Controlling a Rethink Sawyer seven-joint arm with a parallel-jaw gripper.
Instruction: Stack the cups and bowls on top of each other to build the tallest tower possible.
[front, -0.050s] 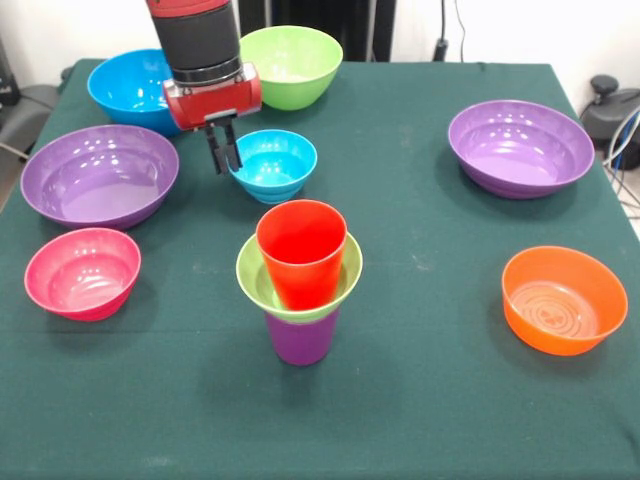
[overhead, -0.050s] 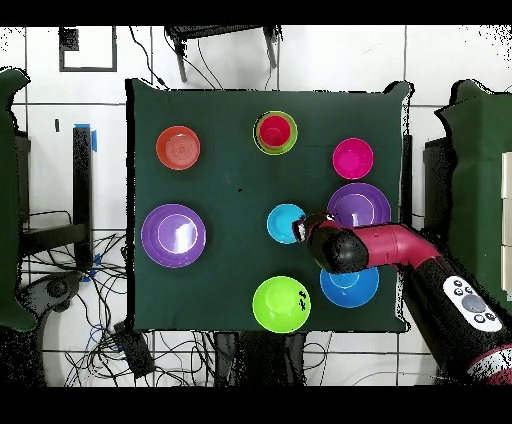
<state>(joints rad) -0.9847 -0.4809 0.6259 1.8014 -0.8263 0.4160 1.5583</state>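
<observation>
A: Where's the tower sitting?

B: Front view, dead centre of the tabletop (front, -0.050s: 420, 330). The purple cup (front, -0.050s: 301, 338) is standing upright at the base, the small lime green bowl (front, -0.050s: 252, 275) is resting on its rim, and the red cup (front, -0.050s: 301, 252) is sitting mouth-up in that bowl, leaning slightly.

A: Gripper?

B: The gripper (front, -0.050s: 225, 148) is hanging at 11 o'clock from the tower, fingers close together. Its tips are showing at the left rim of the small blue bowl (front, -0.050s: 275, 163) (can't tell whether they're touching it). Overhead, the gripper (overhead, -0.050s: 300, 229) is showing at that bowl's edge too.

A: Other bowls?

B: All are lying loose and mouth-up around the tower. The large lime green bowl (front, -0.050s: 291, 65) is sitting at 12, the large blue bowl (front, -0.050s: 130, 88) at 11 behind the arm, the left purple bowl (front, -0.050s: 99, 174) at 10, the pink bowl (front, -0.050s: 83, 272) at 9, the right purple bowl (front, -0.050s: 521, 147) at 2, and the orange bowl (front, -0.050s: 564, 299) at 3.
</observation>
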